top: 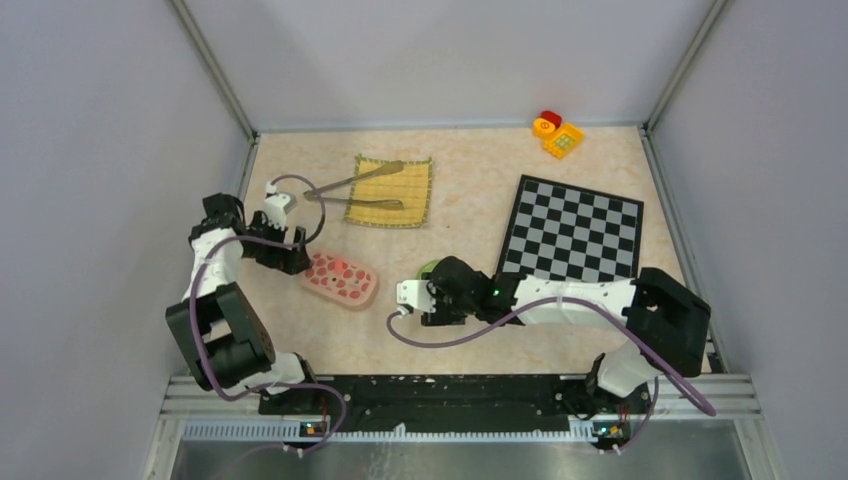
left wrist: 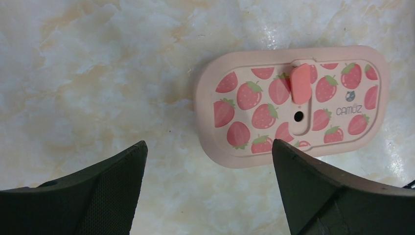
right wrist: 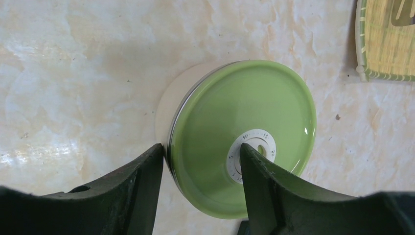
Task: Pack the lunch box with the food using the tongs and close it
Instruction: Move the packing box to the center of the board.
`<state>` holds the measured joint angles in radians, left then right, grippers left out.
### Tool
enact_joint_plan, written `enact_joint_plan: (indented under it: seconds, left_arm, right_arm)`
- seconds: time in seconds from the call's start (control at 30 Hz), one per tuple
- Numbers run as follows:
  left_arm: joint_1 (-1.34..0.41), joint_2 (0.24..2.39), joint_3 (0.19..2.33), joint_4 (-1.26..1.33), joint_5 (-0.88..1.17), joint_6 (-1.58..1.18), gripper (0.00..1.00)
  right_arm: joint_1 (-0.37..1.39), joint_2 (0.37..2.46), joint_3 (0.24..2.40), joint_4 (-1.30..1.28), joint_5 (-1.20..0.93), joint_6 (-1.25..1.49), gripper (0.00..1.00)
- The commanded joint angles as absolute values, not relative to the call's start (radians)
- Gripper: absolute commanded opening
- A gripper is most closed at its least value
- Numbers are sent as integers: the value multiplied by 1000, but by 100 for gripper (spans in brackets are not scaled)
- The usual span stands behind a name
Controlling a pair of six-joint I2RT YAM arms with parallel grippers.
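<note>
Bolted at the near edge in the overhead view, the two arm bases send their arms out over a marbled table (top: pixel 470 165). The left gripper (top: pixel 292 256) hangs just beside the pink lunch box (top: pixel 341 281) on the left half. The tongs (top: pixel 362 192) lie on a yellow mat (top: pixel 418 190) farther back, apart from both arms. The right gripper (top: pixel 436 279) reaches across to mid-table, covering most of a green round container (top: pixel 427 267). A checkerboard (top: pixel 571 229) lies to the right, with toy blocks (top: pixel 556 133) in the far right corner. From up here I can't make out how either pair of jaws stands.

From the left wrist, the left gripper (left wrist: pixel 209 143) is plainly spread wide, its black fingers (left wrist: pixel 110 191) well apart and holding nothing. The pink lunch box (left wrist: pixel 342 142) lies flat ahead of them, lid on, printed with strawberries and a small tab at its middle, details lost from above.

From the right wrist, the right gripper (right wrist: pixel 200 148) straddles the near edge of the green round container (right wrist: pixel 244 98). One finger (right wrist: pixel 134 188) sits against its metal-banded rim, the other (right wrist: pixel 279 193) over its glossy top beside a white dial. Whether they actually pinch it, I can't tell. A corner of the yellow mat (right wrist: pixel 389 44) shows at upper right.
</note>
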<state>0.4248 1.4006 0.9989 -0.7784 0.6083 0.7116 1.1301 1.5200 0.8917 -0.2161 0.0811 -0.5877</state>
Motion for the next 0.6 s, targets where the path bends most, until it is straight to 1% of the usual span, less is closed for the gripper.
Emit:
enact_joint_plan:
  seconds: [0.0, 0.2, 0.37, 0.57]
  left_arm:
    - [433, 1473, 1032, -765, 667, 787, 98]
    - [433, 1542, 989, -864, 837, 883, 93]
    - [431, 1501, 890, -865, 873, 906, 89]
    - [417, 1404, 845, -853, 859, 921, 89]
  right_arm:
    - [1103, 1538, 888, -275, 52, -603, 56]
    - [1036, 1536, 888, -285, 29, -608, 56]
    - [1012, 1518, 894, -306, 15, -610, 55]
    - [1009, 1506, 902, -339, -24, -614, 55]
